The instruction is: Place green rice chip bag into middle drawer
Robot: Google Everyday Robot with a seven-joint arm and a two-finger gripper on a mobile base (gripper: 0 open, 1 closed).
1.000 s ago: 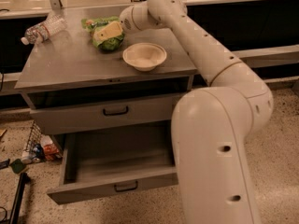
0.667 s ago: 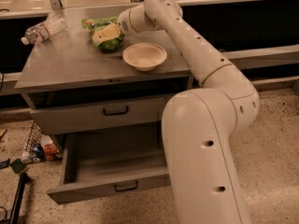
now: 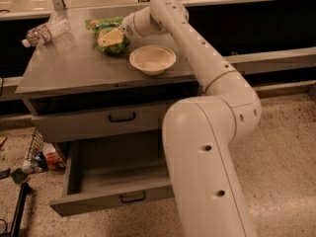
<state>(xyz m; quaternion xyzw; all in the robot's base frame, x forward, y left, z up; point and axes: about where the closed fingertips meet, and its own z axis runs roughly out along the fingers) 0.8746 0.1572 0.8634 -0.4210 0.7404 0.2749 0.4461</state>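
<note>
The green rice chip bag (image 3: 103, 24) lies crumpled at the back of the grey cabinet top (image 3: 74, 68), just left of the white bowl (image 3: 152, 59). My gripper (image 3: 110, 37) reaches in from the right and sits on the bag's front right part, covering some of it. Under the top, the upper drawer (image 3: 121, 117) is shut. The drawer below it (image 3: 106, 179) is pulled out and looks empty. My arm's big lower link (image 3: 207, 172) stands in front of the open drawer's right side and hides it.
A clear plastic bottle (image 3: 45, 31) lies on its side at the back left of the cabinet top. A wire basket with small items (image 3: 39, 154) sits on the floor left of the open drawer. A dark pole (image 3: 17, 211) leans at the lower left.
The gripper has moved down and a little sideways at the bag, and is closing. The arm's lower links have shifted a little to the left in front of the drawers.
</note>
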